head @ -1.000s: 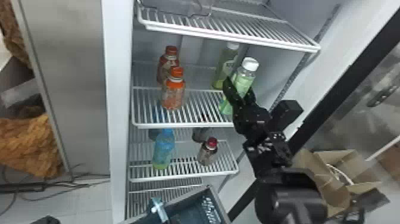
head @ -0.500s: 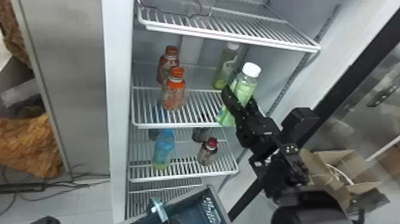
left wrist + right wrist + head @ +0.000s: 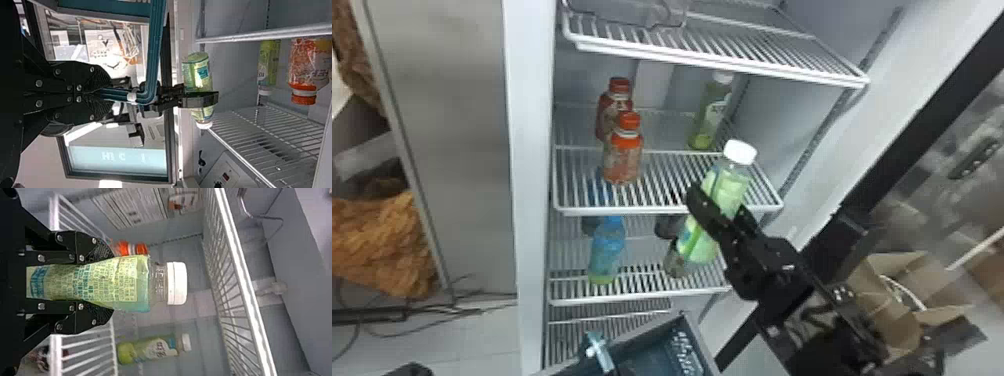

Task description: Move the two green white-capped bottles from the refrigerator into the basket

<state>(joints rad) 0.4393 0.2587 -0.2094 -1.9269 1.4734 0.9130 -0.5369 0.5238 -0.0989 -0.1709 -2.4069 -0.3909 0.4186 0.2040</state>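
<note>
Right gripper: closed on the near green bottle, one finger along each side of the body. Left gripper: closed on the basket handle.

Reference layout, head view:
- Refrigerator: behind the held bottle.
- Basket: at 7 o'clock from the held bottle.
- Shelf: bears the far green bottle, upright, at 12 o'clock from the held one.
- Near green bottle: in front of the shelf's front edge, tilted, white cap toward 1 o'clock, base toward 7 o'clock.

Handling: treat the bottle as moderately heavy, with thin, smooth walls that may flex under pressure. Cold plastic may slip; contents may shift with tilt. Grip the labelled body, below the neck; do not lift by the cap.

Arm pose: the right arm enters from between 4 and 5 o'clock, fingers pointing toward 10 or 11 o'clock, across the bottle's body.
</note>
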